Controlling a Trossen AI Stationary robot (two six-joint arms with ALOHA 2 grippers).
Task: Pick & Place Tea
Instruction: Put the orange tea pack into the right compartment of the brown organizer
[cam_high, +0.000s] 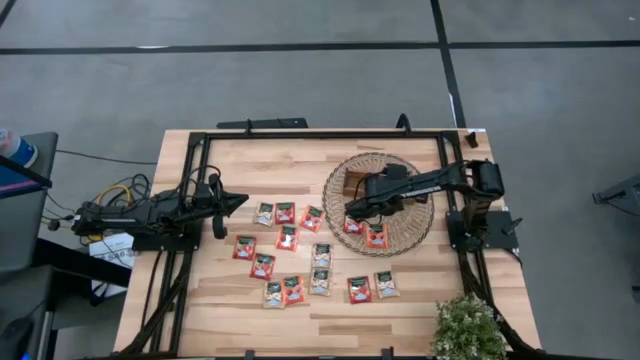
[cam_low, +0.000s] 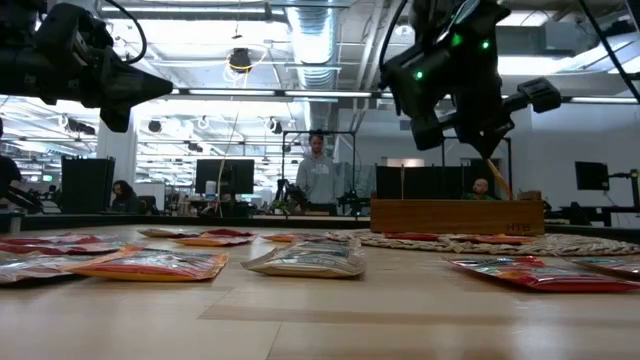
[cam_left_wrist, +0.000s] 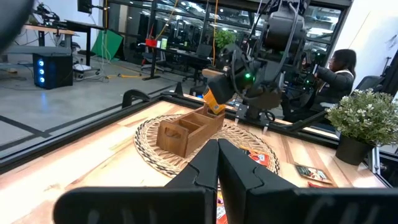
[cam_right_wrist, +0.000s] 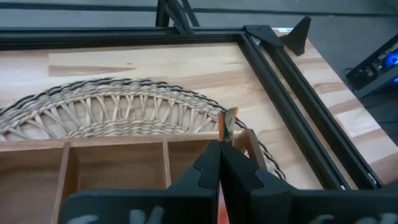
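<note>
Right gripper (cam_right_wrist: 219, 146) jaws pinching a tea sachet (cam_right_wrist: 229, 121) over wooden tray (cam_right_wrist: 118, 163), print unreadable, left gripper (cam_high: 238, 201) jaws closed empty.

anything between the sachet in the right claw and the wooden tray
Nothing visible does: the right claw holds the tea sachet edge-on above the wooden tray, whose visible compartments look open.

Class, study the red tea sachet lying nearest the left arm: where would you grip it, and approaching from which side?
Probably from straight above, fingers astride its edge toward the left arm. The red sachet lies flat on the table, so nothing stands up to pinch sideways; that edge faces bare wood, while another sachet crowds the opposite corner.
</note>
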